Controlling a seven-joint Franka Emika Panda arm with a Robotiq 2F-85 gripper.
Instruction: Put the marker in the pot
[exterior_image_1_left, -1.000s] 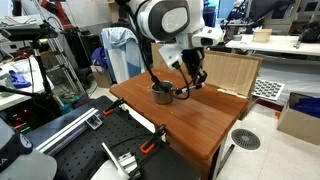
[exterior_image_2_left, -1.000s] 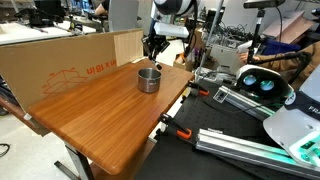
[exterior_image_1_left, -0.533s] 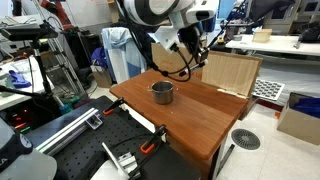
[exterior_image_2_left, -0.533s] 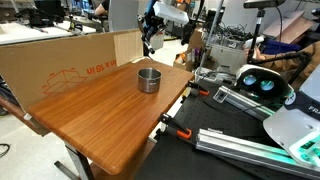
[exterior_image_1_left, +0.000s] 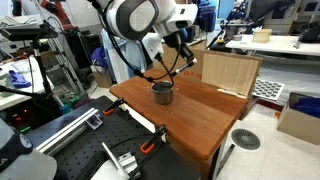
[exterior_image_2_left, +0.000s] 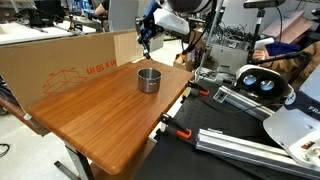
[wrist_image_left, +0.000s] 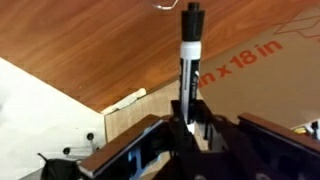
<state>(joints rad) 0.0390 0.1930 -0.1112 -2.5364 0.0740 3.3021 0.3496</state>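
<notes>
In the wrist view my gripper (wrist_image_left: 190, 126) is shut on the marker (wrist_image_left: 190, 55), a thin black pen with a white label that sticks straight out from the jaws. In both exterior views the gripper (exterior_image_1_left: 185, 58) (exterior_image_2_left: 146, 40) hangs well above the wooden table, up and to one side of the pot. The small grey steel pot (exterior_image_1_left: 162, 92) (exterior_image_2_left: 149, 79) stands upright on the table, its thin wire handles pointing sideways. The marker is hard to make out in the exterior views. The pot is out of the wrist view but for a handle at the top edge.
A cardboard panel (exterior_image_2_left: 70, 65) (exterior_image_1_left: 228, 72) stands along the table's far edge. Orange-handled clamps (exterior_image_1_left: 150, 147) (exterior_image_2_left: 181, 131) grip the table's edge (exterior_image_2_left: 160, 120). Racks, cables and equipment crowd the floor beside the table.
The gripper has risen from a little above the table beside the pot to well above it, carrying the marker. The arm has shifted a little sideways. The pot has not moved.
</notes>
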